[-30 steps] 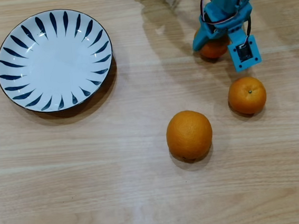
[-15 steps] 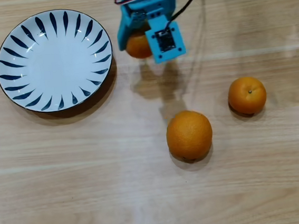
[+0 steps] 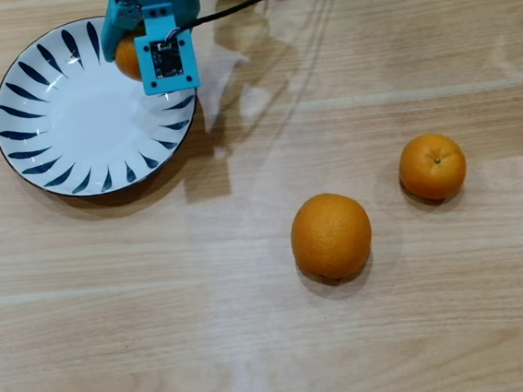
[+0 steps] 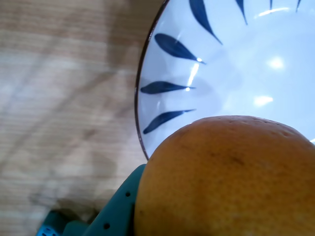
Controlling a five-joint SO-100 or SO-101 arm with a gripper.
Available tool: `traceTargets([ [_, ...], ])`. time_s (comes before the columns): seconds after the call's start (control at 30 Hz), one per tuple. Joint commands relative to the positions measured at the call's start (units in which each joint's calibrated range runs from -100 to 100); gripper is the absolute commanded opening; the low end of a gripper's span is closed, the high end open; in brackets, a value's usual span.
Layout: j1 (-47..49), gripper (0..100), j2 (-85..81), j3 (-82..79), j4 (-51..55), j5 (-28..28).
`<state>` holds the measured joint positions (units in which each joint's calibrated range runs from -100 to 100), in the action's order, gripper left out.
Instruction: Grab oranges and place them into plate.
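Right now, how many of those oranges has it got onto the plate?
None are resting there yet. The gripper is carrying one small orange over the plate; the wrist view shows that fruit above the plate's white surface. The large orange and the other small orange wait on the table.

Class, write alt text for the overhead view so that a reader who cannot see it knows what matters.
A blue gripper holds a small orange over the upper right part of a white plate with dark blue strokes, at the wooden table's upper left. Two more oranges sit on the table to the right: a large one and a smaller one.
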<state>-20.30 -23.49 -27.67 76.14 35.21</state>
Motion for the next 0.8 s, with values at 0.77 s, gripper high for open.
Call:
traceTargets([
  [0.77, 32.40, 26, 0.33, 1.00, -11.64, 14.71],
])
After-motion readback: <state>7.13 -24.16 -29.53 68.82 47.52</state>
